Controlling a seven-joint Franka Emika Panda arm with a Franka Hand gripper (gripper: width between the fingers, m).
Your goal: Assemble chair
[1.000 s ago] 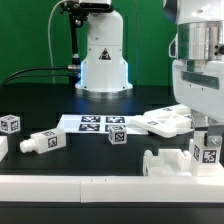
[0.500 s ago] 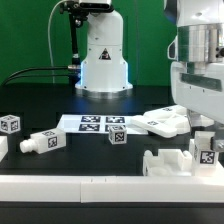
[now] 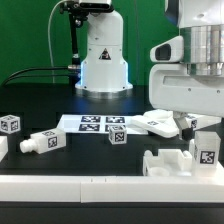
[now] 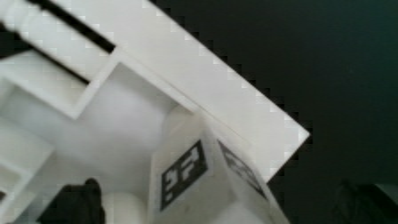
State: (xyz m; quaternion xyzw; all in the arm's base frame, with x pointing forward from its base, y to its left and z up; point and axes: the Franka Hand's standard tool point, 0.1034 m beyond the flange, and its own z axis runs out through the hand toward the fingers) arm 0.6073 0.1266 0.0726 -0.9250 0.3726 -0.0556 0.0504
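The chair (image 3: 168,162) is still loose pieces of chunky, matte white plastic with blunt, squared edges. Its part-built cluster sits just below the gripper (image 3: 200,126). At the cluster's end, an upright block (image 3: 208,153) shows a square black-and-white tag, seen blurred and close in the wrist view. A flat angular slab (image 3: 158,122) lies just beside the fingers.

The jaws stand spread apart, clear of the block and holding nothing.

Well away from the gripper, toward the exterior view's left, lie a stubby peg (image 3: 42,142) and two tagged cubes (image 3: 10,124) (image 3: 117,137). The marker board (image 3: 90,122) lies there too.

All rest on a smooth black table (image 3: 40,105) with a white front ledge (image 3: 80,185). Behind it is a green backdrop (image 3: 30,40). The glossy white domed robot base (image 3: 103,70) carries a triangular warning symbol (image 3: 102,55) too small to read.
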